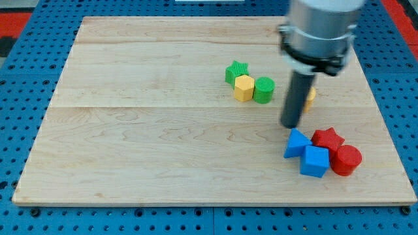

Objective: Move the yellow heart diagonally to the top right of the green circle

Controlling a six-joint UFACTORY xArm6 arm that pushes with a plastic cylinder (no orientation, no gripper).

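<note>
Yellow heart [311, 96] mostly hidden behind rod, right of green circle [264, 90] — sliver shows. My tip [290, 125] bare, holding nothing, just below-left of heart. Block likely light, rigid, slides easily — push flat on lower edge, or it spins.

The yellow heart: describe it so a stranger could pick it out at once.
Start at the wooden board and find the dark rod right of centre, ending at my tip. The yellow heart peeks out from behind the rod on the view's right, mostly hidden, its shape unclear. Unlike the yellow hexagon, wedged between the green star and green circle, it touches no block.
</note>
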